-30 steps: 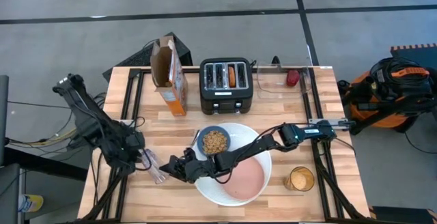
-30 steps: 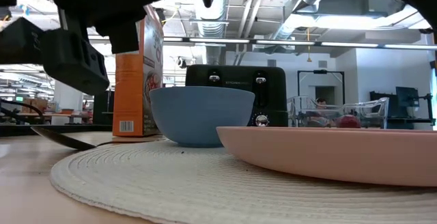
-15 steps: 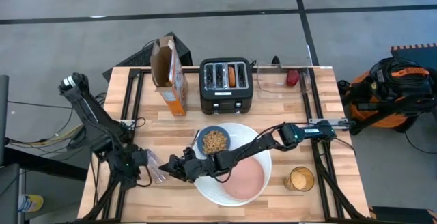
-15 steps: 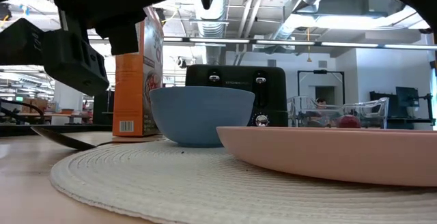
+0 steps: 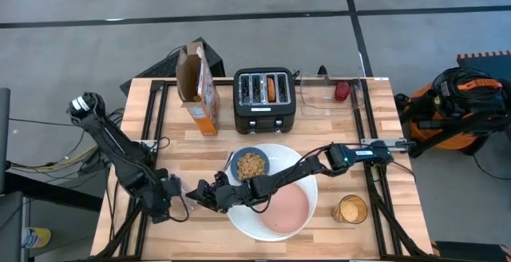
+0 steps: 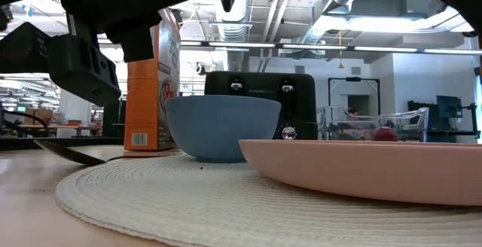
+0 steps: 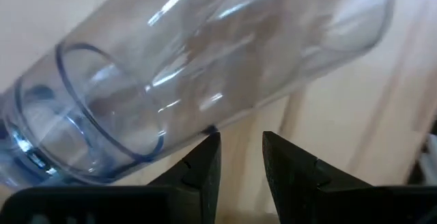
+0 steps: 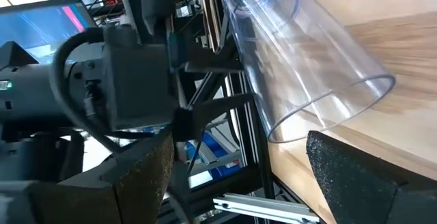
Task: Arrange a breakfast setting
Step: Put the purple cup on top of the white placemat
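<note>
The clear purplish tumbler (image 7: 205, 53) lies on its side on the wooden table at the near left, between my two grippers (image 5: 184, 201). My left gripper (image 7: 237, 149) sits at its side wall, fingers almost together. My right gripper (image 8: 239, 162) is open, and the tumbler's open mouth (image 8: 328, 108) faces it between its fingers without visible touch. The blue bowl (image 5: 251, 164) of cereal and the pink saucer (image 5: 289, 206) sit on the big white placemat (image 5: 239, 222). The spoon (image 6: 68, 153) lies beside the placemat. The toasted bread (image 5: 272, 89) stands in the toaster. My left gripper has one fingertip (image 7: 210, 142) right at the tumbler's side wall (image 7: 205, 125), near its base end. I cannot tell whether it touches. The tumbler lies on the table, not lifted.
The orange cereal box (image 5: 197, 86) and the black toaster (image 5: 264, 93) stand at the far side. A clear container (image 5: 334, 93) is at the far right. The amber glass (image 5: 350, 209) stands near the right front.
My left gripper has moved toward the table's near edge and a little to the right, coming in beside the lying tumbler. My right arm has kept still.
</note>
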`<state>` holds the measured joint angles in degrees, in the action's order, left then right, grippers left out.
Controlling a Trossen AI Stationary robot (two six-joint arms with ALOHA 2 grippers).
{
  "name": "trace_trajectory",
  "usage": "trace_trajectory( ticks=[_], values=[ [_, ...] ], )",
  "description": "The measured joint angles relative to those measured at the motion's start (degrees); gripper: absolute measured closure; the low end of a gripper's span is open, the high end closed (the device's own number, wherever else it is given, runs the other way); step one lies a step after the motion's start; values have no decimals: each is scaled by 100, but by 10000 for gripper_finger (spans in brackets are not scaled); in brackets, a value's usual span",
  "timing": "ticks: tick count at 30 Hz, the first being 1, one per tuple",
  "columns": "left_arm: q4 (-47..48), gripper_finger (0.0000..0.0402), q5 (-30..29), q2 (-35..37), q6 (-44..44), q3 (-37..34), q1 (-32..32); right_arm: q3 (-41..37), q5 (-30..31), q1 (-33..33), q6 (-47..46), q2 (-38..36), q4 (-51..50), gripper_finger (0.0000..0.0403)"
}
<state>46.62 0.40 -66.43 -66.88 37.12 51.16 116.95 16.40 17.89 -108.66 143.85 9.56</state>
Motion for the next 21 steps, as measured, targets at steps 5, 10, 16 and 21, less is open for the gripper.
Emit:
trace_trajectory(
  ticks=[5,10,16,21],
  values=[
    [65,301,-6,-348,225,0,-223,0,2,0,-39,0,0,47],
    [-13,301,-130,-429,530,0,-315,0,4,0,-55,0,-50,47],
    [-159,301,-252,-431,588,0,-411,0,9,-16,-251,-2,-254,47],
    [-438,301,-241,-431,617,-6,-466,0,-3,-77,-232,-7,-245,48]
  ],
)
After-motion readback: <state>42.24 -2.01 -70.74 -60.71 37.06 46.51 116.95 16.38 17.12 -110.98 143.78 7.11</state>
